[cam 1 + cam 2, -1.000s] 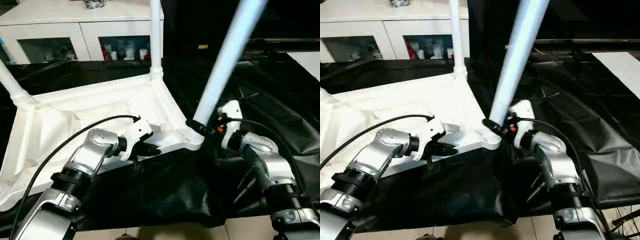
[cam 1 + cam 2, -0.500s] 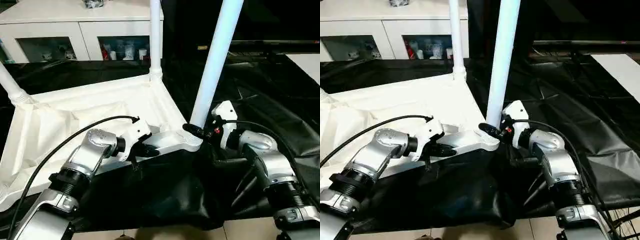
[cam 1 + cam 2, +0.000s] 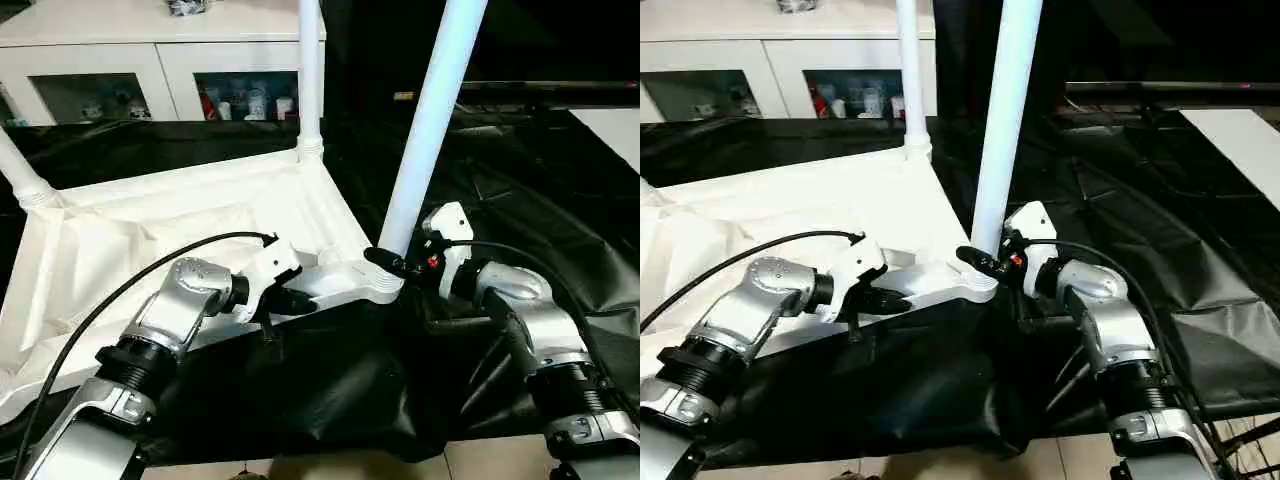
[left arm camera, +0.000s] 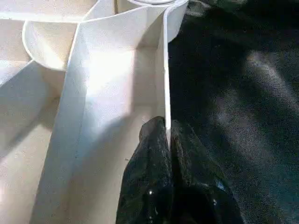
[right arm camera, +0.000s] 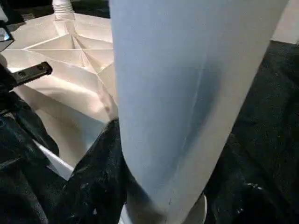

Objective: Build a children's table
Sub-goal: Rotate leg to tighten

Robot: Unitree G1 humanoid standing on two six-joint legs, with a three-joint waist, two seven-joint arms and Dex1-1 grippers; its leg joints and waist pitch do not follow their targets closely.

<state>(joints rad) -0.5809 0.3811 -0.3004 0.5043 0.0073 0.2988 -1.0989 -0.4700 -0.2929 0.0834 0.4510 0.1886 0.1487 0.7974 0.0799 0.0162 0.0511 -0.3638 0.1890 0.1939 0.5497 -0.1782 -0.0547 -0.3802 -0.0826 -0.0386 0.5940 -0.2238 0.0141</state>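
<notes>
Seating the leg (image 3: 425,130) squarely is best done with the right hand (image 3: 388,262) clasped low, while the rim (image 4: 165,93) is pinched by the left hand (image 4: 167,135); socket depth seems partly hidden.

The leg (image 3: 432,112) in the right tool (image 3: 392,262) has swung from leaning right to nearly upright.

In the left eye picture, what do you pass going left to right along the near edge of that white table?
Left gripper pinching the tabletop rim → corner socket → leg standing in it → right gripper around the leg's base.
</notes>
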